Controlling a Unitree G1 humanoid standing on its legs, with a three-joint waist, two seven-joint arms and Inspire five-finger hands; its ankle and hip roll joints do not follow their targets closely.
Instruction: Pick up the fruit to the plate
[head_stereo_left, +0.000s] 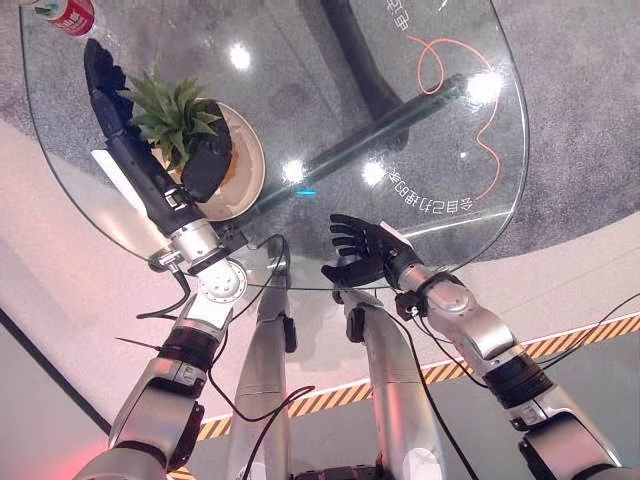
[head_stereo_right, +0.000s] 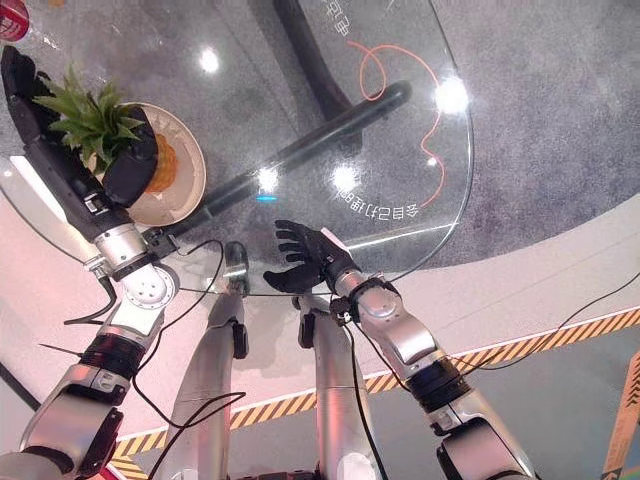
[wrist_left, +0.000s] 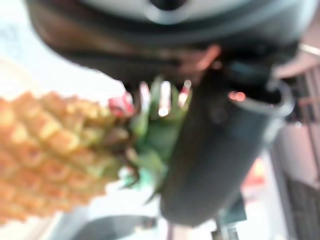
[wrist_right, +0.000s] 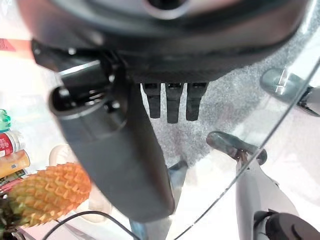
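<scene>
The pineapple (head_stereo_left: 196, 150) stands upright on the beige plate (head_stereo_left: 248, 170), which sits on the round glass table (head_stereo_left: 440, 150) toward the robot's left. Its orange-yellow body rests on the plate's inner surface while its green leafy crown (head_stereo_left: 170, 115) points up, toward the head cameras.

The left hand (head_stereo_left: 150, 185) reaches across the table to this fruit. Its dark fingers (head_stereo_left: 105, 85) run long and straight past the crown on the outer side, and its thumb (head_stereo_left: 208, 160) lies over the pineapple's body on the plate side, so the fruit sits between thumb and fingers. In the left wrist view the scaly fruit shows right beside the thumb, with the leaves pressed up against it. The fingers look extended rather than curled; whether the thumb truly pinches the fruit I cannot tell.

The right hand (head_stereo_left: 360, 252) hovers at the near edge of the table, well apart from the plate, holding nothing, its fingers spread and relaxed. In its wrist view the pineapple shows off to one side, far from that hand.

A red-labelled bottle (head_stereo_left: 68, 14) stands at the far left rim of the table.
</scene>
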